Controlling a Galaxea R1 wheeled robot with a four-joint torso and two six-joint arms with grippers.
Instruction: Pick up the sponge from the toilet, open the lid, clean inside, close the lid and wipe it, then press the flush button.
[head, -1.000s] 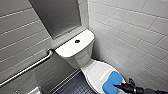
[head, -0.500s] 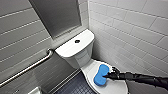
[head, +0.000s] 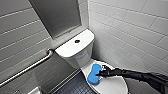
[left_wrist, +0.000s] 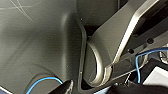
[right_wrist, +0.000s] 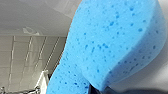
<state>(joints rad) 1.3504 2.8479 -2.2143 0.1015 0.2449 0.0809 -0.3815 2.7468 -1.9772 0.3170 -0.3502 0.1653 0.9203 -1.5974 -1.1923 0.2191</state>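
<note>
On the lid (head: 113, 86), sponge (head: 93, 74) pinched in right jaws; tiled wall (head: 130, 37) beside, grab bar (head: 30, 67) opposite.

text: none readable | labels and brands: none readable | numbers and signs: none readable

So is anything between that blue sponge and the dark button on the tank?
Nothing visible. The right hand holds the sponge on the lid; only white tank top lies before the flush button.
</note>
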